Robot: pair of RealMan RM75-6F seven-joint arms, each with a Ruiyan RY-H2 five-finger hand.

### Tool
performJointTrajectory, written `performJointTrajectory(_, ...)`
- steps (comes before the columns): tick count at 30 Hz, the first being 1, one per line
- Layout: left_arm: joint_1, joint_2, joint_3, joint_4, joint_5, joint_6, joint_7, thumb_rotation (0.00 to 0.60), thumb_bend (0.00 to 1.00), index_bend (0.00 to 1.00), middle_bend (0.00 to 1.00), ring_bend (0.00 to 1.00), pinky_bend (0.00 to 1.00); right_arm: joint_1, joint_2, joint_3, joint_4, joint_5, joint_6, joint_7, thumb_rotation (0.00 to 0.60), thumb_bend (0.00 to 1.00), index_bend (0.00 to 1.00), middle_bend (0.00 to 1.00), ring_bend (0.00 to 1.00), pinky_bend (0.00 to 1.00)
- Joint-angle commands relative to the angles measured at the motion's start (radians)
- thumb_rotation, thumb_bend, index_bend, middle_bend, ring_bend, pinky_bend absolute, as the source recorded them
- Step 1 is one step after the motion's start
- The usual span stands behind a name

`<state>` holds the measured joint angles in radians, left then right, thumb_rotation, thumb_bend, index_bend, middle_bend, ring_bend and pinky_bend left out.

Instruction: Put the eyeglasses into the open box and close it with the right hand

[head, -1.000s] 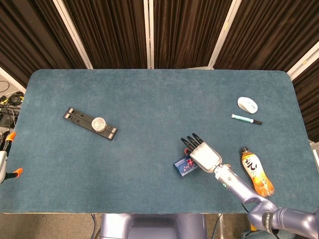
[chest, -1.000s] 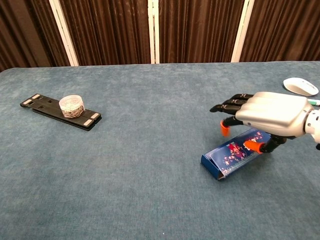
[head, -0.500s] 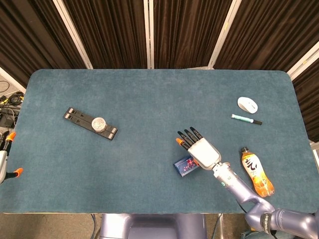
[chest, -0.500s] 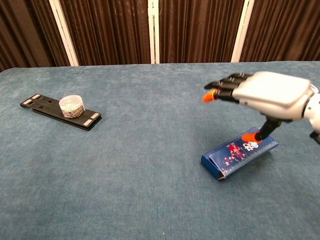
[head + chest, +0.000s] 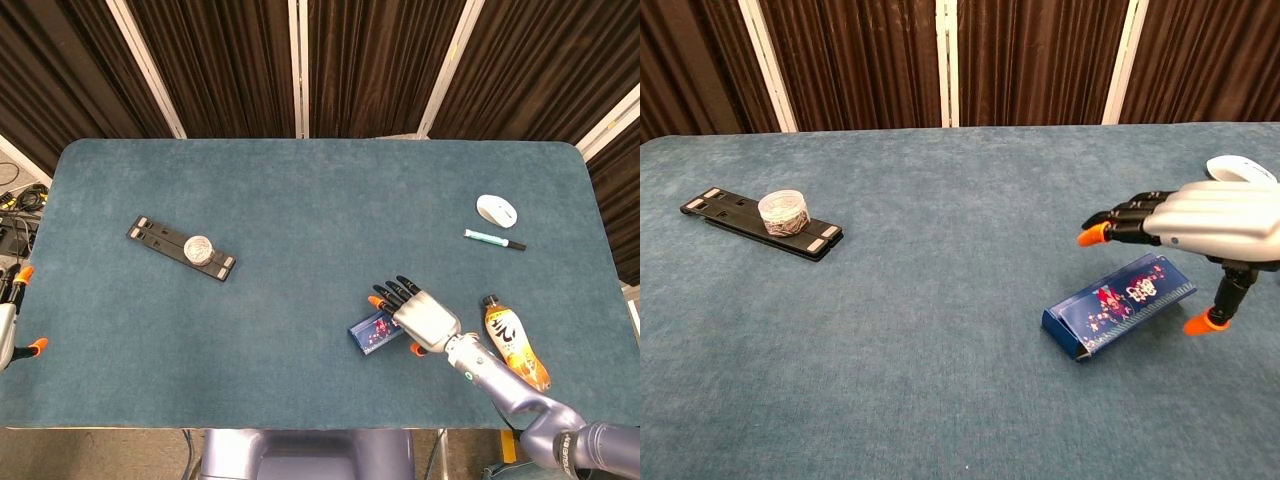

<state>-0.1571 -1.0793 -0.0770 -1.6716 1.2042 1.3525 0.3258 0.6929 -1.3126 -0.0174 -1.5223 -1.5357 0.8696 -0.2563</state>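
black tray (image 5: 181, 248) seen at 9 o'clock, small round container (image 5: 199, 247) set on it | white mouse (image 5: 497, 210) at 2 o'clock | marker (image 5: 494, 239) just below it | orange bottle (image 5: 515, 343) laid at 4 o'clock

Right hand (image 5: 425, 318) spread open beside closed blue box (image 5: 373, 333), teal table (image 5: 300, 200)

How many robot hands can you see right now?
2. The right hand hovers over the blue box; the left hand peeks in at the head view's left edge, mostly hidden.
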Motion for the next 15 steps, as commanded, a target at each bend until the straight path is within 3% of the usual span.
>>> performJointTrajectory(1, -0.001, -0.001, -0.001, 0.001, -0.002, -0.001, 0.0, 0.6, 0.0, 0.0, 0.0, 0.0, 0.0, 0.02, -0.047, -0.006, 0.065, -0.02, -0.017, 0.018, 0.6, 0.05, 0.0, 0.0, 0.0, 0.0)
performJointTrajectory(13, -0.007, -0.005, -0.007, 0.018, -0.024, -0.017, -0.003, 0.6, 0.0, 0.0, 0.0, 0.0, 0.0, 0.067, -0.119, 0.005, 0.13, 0.015, -0.103, -0.018, 0.6, 0.05, 0.0, 0.0, 0.0, 0.0)
performJointTrajectory(15, -0.008, -0.006, -0.008, 0.022, -0.028, -0.02, -0.003, 0.6, 0.0, 0.0, 0.0, 0.0, 0.0, 0.069, -0.129, 0.007, 0.14, 0.018, -0.103, -0.023, 0.6, 0.08, 0.01, 0.04, 0.0, 0.0)
